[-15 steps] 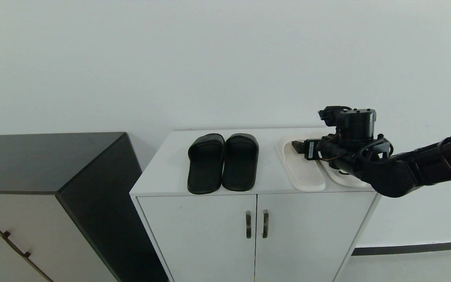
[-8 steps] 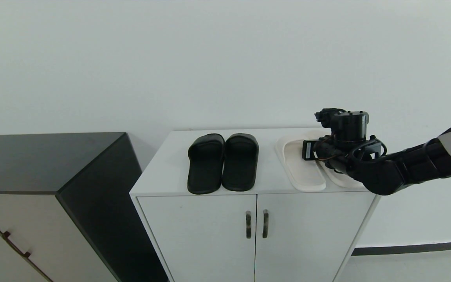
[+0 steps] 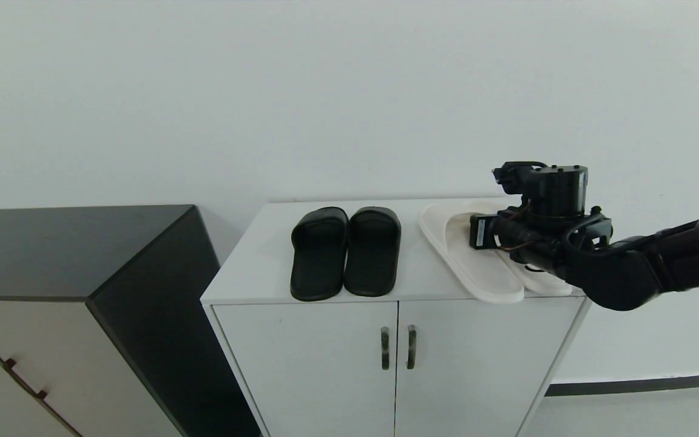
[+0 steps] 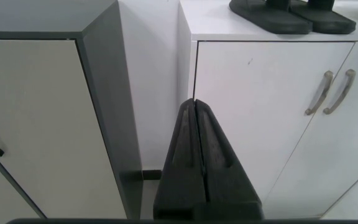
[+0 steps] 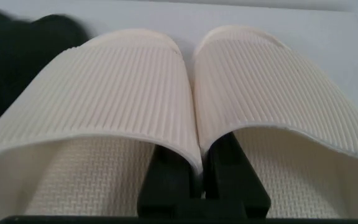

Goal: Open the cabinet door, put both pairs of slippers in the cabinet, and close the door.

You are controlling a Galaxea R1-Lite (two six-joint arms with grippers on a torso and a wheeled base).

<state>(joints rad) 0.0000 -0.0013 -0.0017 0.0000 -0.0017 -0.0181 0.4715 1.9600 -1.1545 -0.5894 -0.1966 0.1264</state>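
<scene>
Cream slippers (image 3: 477, 267) lie at the right end on top of the cabinet (image 3: 325, 364), right gripper (image 5: 201, 171) clamped on their inner strap edges; black slippers (image 3: 346, 252) lie mid-top; left gripper (image 4: 196, 134), fingers together, faces its front.

Your head camera looks forward and down from a middling distance at the white cabinet (image 3: 301, 364), facing the far wall (image 3: 349, 91). Your left wrist camera sits low, near the cabinet front, and shares the door handles (image 4: 319, 93) and black slippers (image 4: 272, 15) with the head view. Your right wrist camera faces the wall, very close behind the cream slippers (image 5: 129, 87).
</scene>
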